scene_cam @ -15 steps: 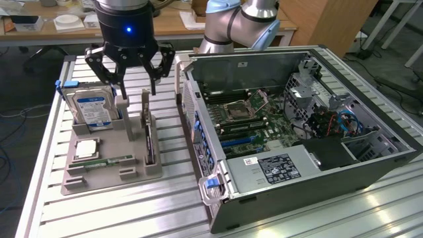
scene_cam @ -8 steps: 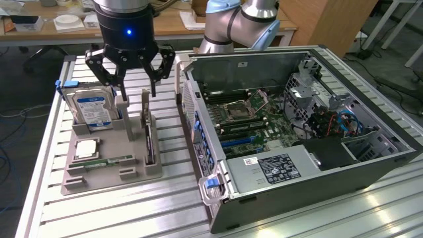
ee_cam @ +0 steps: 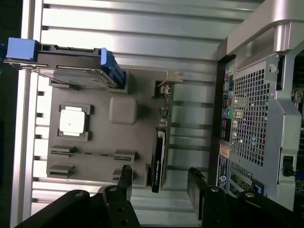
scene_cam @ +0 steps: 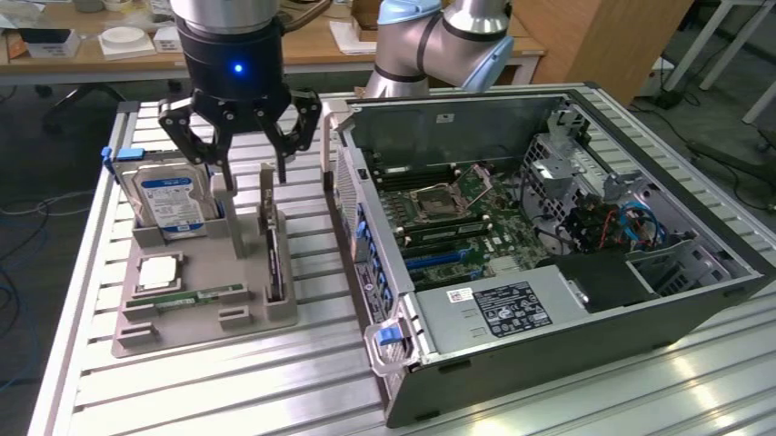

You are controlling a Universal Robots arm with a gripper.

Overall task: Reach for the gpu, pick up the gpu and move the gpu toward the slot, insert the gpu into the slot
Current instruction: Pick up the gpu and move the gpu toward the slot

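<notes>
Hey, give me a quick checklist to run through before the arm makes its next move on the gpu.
1. The gripper is open: ok.
2. The gripper holds nothing: ok.
3. The gpu stands on edge in the grey holder: ok.
4. The gpu lines up between the fingers in the wrist view: ok.
5. The computer case lies open, board exposed: ok.
6. The slot is free of obstructions: cannot tell.

Black gripper (scene_cam: 249,177), dark gpu (ee_cam: 158,159) — grey tray (scene_cam: 206,265), blue-and-white-labelled hard drive (scene_cam: 170,202), green motherboard (scene_cam: 479,213).
</notes>
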